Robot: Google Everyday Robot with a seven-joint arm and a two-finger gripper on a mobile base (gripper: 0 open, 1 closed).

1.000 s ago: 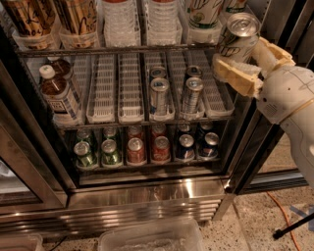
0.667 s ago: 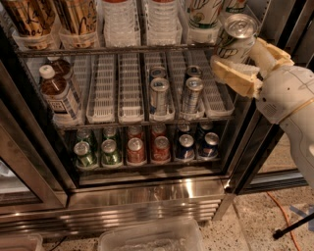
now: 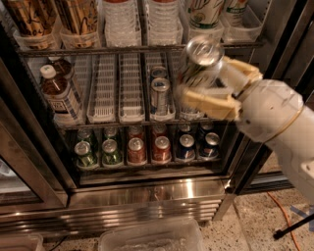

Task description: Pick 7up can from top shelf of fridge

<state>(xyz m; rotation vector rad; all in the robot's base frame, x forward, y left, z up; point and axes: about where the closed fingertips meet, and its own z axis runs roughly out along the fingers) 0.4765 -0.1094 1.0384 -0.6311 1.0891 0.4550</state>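
My gripper (image 3: pixel 205 81) is shut on the 7up can (image 3: pixel 196 66), a pale can with a shiny silver top, and holds it tilted in front of the fridge (image 3: pixel 147 196), just below the top shelf (image 3: pixel 98 50). One cream finger (image 3: pixel 208 103) lies under the can, the other (image 3: pixel 240 68) on its far side. A second white can with green lettering (image 3: pixel 203 12) stands in a clear bin on the top shelf.
The top shelf also holds clear bottles (image 3: pixel 120 19) and brown cans (image 3: pixel 29 14). The white slotted rack below has blue-silver cans (image 3: pixel 159 93) and a brown bottle (image 3: pixel 59 93). Small green (image 3: pixel 86 152) and red cans (image 3: pixel 136 149) line the bottom. A plastic tub (image 3: pixel 152 238) sits on the floor.
My gripper has moved left and down with the can, away from the top shelf's right end and out in front of the middle rack.
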